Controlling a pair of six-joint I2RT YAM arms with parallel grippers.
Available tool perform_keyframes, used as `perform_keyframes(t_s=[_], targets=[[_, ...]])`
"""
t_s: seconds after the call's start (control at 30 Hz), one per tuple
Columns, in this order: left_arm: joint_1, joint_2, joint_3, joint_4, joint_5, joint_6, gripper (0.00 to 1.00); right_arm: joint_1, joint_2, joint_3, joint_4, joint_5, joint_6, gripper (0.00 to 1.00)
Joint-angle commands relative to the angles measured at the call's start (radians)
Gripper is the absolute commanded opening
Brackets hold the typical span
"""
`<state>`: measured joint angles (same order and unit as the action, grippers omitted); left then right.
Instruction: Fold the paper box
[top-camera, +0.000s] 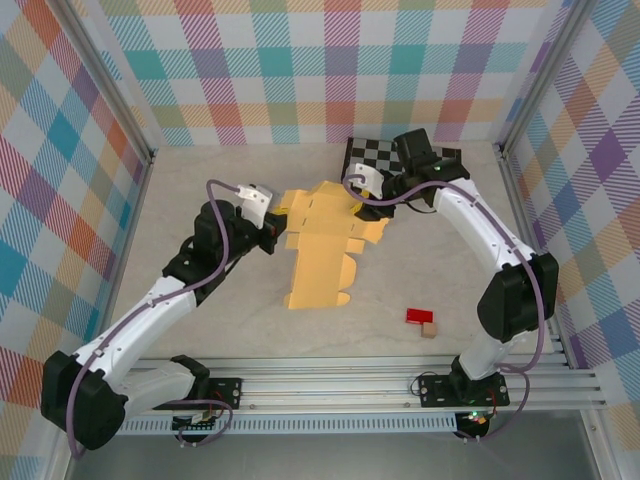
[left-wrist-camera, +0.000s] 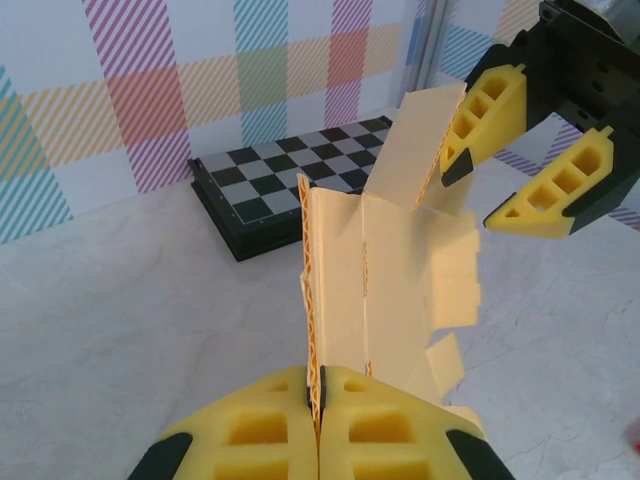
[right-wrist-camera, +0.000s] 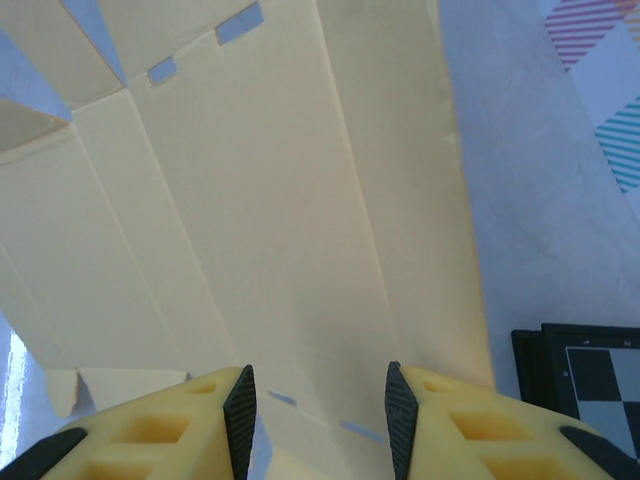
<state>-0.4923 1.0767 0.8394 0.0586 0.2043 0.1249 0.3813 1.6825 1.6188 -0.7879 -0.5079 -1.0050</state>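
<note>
paper box (left-wrist-camera: 400, 300) matt corrugated cardboard; left end effector (left-wrist-camera: 316, 385) matt moulded plastic; table (left-wrist-camera: 120, 330) smooth, marbled

You will find no legible text, label, brand name, number or sign in any of the views. The paper box (top-camera: 325, 250) presents plain yellow-orange cardboard on every visible face. The checkerboard (top-camera: 370, 155) presents black and white squares, with no characters that can be read.
</note>
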Motion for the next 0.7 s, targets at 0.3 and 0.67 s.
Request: perform_keyframes(t_s=[0.3,0.67], targets=[[-0.032,-0.032,-0.015,-0.008,-0.001,0.051,0.00,-0.005,-0.073,-0.015,0.043,0.123,-0.032,0.44],[-0.046,-0.021,-0.013,-0.005,-0.006,0.050,0.00,-0.016,-0.076,-0.027,0.027,0.027,-0.051,0.48]])
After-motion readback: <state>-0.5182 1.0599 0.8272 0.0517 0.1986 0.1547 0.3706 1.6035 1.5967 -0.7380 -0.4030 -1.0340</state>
